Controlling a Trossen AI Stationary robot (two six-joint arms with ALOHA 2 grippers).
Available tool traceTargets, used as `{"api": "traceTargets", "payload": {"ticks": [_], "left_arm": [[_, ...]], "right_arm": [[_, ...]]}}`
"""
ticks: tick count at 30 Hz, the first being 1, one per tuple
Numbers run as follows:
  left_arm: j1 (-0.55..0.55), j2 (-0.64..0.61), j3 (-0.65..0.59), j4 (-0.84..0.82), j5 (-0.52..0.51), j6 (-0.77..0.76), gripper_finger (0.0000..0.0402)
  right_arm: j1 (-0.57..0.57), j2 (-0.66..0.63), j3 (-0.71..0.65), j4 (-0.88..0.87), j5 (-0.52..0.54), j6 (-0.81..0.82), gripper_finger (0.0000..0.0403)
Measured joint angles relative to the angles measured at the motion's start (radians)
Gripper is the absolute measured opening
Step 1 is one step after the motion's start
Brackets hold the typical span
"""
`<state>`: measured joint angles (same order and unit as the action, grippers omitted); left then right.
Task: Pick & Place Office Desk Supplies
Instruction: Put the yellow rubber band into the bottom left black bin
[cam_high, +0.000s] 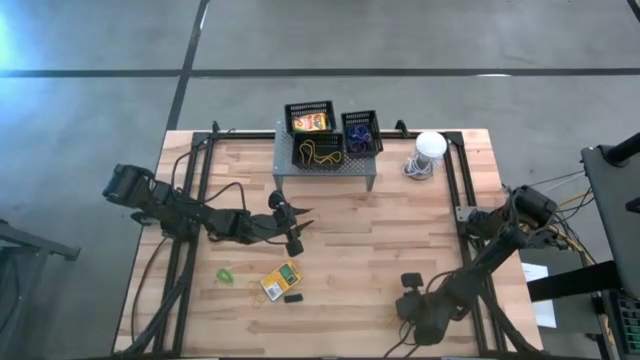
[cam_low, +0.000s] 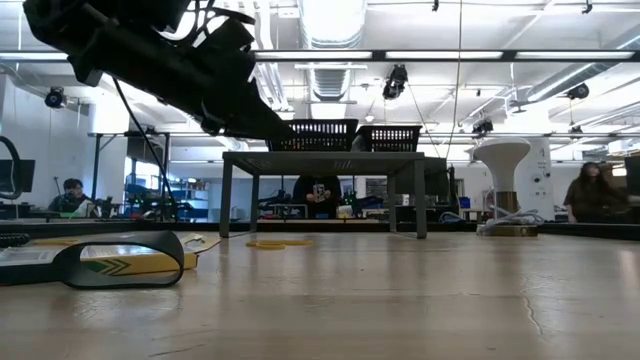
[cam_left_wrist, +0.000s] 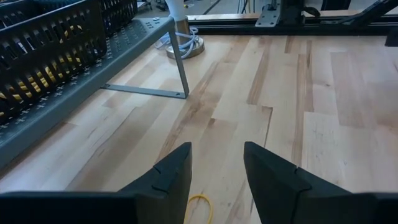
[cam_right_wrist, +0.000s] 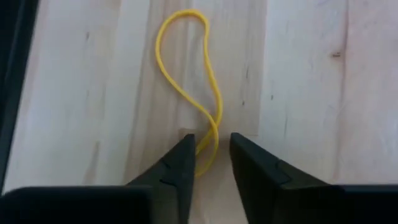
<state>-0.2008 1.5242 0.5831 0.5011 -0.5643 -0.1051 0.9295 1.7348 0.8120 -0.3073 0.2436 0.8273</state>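
Right claw (cam_right_wrist: 211, 158): sitting at 4 to 5 o'clock on tabletop (cam_right_wrist: 298, 74), narrowly parted, straddling yellow rubber band (cam_right_wrist: 186, 68), not yet gripping.
Left claw (cam_left_wrist: 214, 168): hovering open, empty.

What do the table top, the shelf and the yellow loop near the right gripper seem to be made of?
Table top: wood, probably butcher-block planks, matte; visible grain and joined strips. Grey shelf: likely painted metal; thin perforated top on slim straight legs. Yellow loop: apparently a rubber band; thin, limp and twisted, lying flat on the wood, with the right gripper straddling its lower end.
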Motion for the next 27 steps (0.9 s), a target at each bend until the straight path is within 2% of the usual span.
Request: {"api": "traceTargets", "payload": {"ticks": [6, 10, 16, 23, 27], "left_arm": [[0.001, 0.000, 0.000, -0.001, 0.000, 0.000, 0.0149], [0.001, 0.000, 0.000, -0.003, 0.000, 0.000, 0.0149], [0.001, 0.000, 0.000, -0.003, 0.000, 0.000, 0.0149], [-0.002, 0.000, 0.000, -0.003, 0.000, -0.010, 0.0149], [-0.036, -0.035, 0.000, -0.019, -0.001, -0.029, 0.0149]], "right_arm": [[0.010, 0.013, 0.003, -0.028, 0.097, 0.005, 0.0015], [-0.008, -0.007, -0.007, 0.027, 0.193, -0.029, 0.0011], [-0.092, -0.030, -0.009, 0.186, 0.423, -0.148, 0.0009], [-0.261, -0.027, -0.015, 0.424, 0.469, -0.539, 0.0009], [-0.390, -0.028, -0.029, 0.620, 0.442, -0.779, 0.0008]]}}
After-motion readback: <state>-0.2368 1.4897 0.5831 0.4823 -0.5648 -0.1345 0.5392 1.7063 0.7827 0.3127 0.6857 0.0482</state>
